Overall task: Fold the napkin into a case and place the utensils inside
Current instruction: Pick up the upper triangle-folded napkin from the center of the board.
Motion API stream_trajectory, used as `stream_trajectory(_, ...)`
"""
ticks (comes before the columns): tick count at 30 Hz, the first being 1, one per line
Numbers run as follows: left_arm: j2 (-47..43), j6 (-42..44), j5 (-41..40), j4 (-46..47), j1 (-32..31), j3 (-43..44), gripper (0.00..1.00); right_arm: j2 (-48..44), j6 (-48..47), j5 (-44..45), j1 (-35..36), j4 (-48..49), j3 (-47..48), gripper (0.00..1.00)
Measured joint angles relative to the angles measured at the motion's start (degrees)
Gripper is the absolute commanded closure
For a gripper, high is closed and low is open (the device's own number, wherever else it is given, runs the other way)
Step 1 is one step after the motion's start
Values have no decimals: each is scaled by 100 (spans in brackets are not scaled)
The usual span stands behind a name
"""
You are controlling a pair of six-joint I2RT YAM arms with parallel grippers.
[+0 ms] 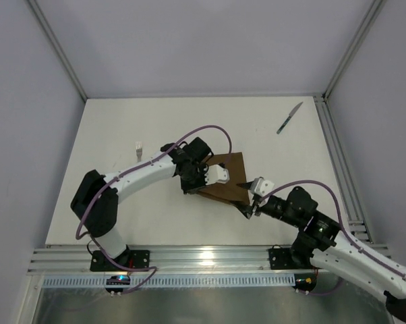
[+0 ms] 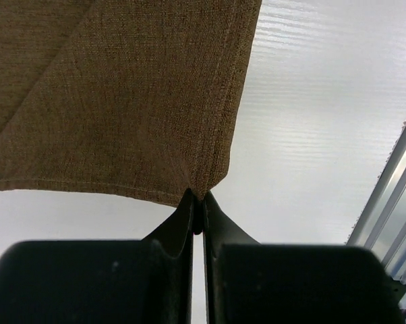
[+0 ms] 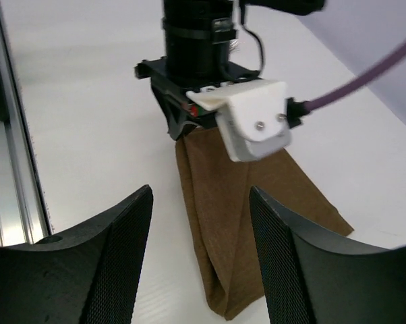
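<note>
The dark brown napkin (image 1: 228, 179) lies partly folded on the white table, near the front middle. My left gripper (image 1: 191, 189) is shut on its left corner; in the left wrist view the fingertips (image 2: 188, 200) pinch the cloth (image 2: 122, 101) at its hem. My right gripper (image 1: 249, 204) is open and empty well above the napkin's near folded end (image 3: 230, 297), with its fingers (image 3: 122, 243) not yet around it. The left gripper (image 3: 183, 128) shows there holding the cloth's far end. The knife (image 1: 289, 118) lies at the back right and the fork (image 1: 139, 150) at the left.
Aluminium rails run along the table's right edge (image 1: 338, 155) and front edge (image 1: 189, 260). A rail also shows at the left of the right wrist view (image 3: 14, 169). The enclosure's grey walls stand behind and at both sides.
</note>
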Motion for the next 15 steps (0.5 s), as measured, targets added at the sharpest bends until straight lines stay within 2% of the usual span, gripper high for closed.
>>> stream_trajectory(6, 236, 2, 101, -358, 31, 216, 100, 1650, -409, 1038, 1172, 1145, -627, 25)
stream_trajectory(9, 238, 4, 177, -496, 39, 321, 100, 2507, -612, 1473, 1333, 1631, -957, 24)
stream_trajectory(15, 243, 26, 291, -562, 61, 374, 100, 3348, -905, 2006, 1394, 2616, -1086, 23)
